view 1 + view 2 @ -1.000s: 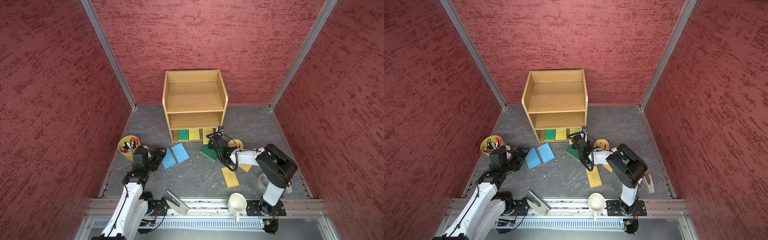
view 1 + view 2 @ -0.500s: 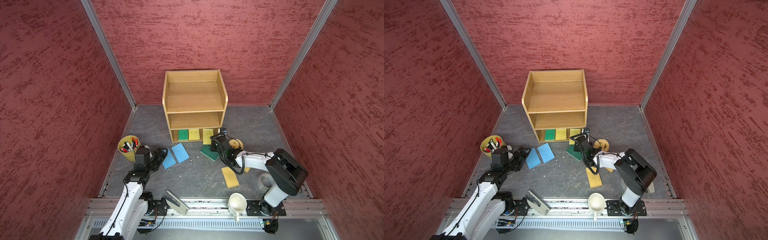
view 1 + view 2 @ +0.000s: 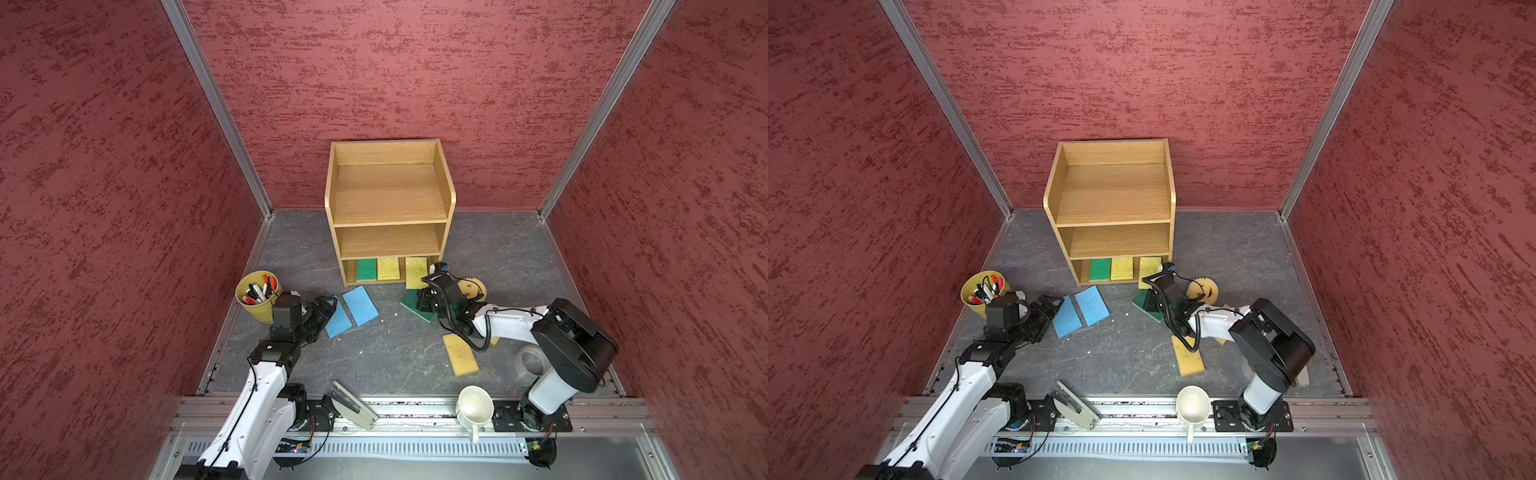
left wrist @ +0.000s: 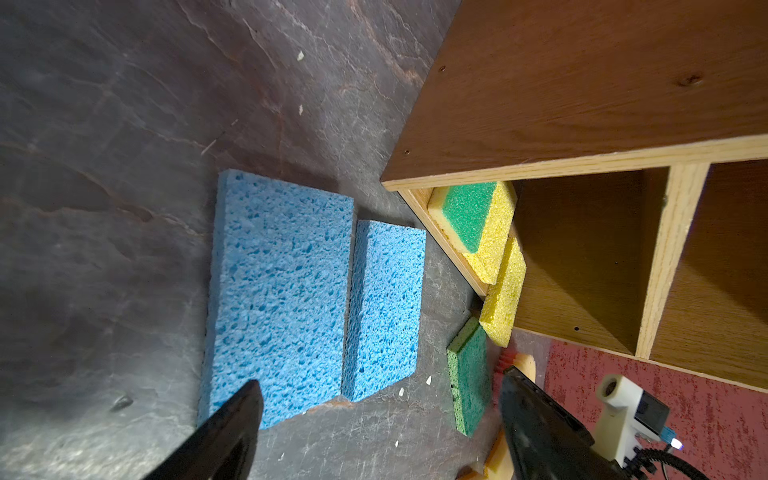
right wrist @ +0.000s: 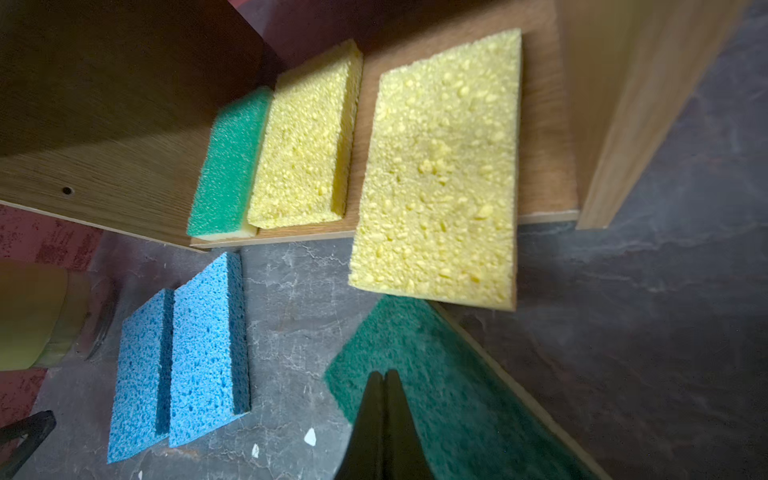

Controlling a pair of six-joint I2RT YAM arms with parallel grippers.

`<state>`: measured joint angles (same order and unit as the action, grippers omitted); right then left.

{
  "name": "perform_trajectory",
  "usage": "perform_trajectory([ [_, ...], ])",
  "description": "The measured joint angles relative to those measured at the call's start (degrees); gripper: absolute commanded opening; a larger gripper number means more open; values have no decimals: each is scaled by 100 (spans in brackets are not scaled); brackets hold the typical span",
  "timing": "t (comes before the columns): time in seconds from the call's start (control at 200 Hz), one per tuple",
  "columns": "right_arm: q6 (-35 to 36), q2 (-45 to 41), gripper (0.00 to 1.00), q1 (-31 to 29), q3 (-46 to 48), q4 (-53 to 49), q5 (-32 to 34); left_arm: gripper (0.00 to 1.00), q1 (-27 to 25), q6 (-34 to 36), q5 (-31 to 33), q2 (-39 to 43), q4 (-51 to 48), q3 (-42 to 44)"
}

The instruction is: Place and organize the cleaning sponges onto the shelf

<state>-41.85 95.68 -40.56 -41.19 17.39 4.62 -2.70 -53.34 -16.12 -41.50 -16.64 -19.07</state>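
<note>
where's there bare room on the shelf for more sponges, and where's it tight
On the shelf, the top and middle tiers are bare. The bottom tier is crowded: green sponge, yellow sponge, and a second yellow sponge overhanging its front edge. Open floor lies between the blue sponges and the tan sponge.

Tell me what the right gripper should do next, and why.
Probably push the overhanging yellow sponge deeper into the shelf: it juts past the bottom board, and the right gripper is shut, empty, just short of it above the floor's green sponge.
</note>
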Motion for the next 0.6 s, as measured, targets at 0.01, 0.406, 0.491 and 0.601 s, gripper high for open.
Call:
perform_trajectory([
  [0.01,-22,17,0,17,0,-2,-13,89,0,2,0,0,0,0],
  [0.406,-409,411,0,527,31,258,-203,89,0,0,20,-13,2,0],
  [0.491,-424,588,0,542,-35,315,-216,89,0,0,20,-31,13,0],
  [0.601,-424,785,0,549,-120,446,-232,89,0,0,17,-81,22,0],
])
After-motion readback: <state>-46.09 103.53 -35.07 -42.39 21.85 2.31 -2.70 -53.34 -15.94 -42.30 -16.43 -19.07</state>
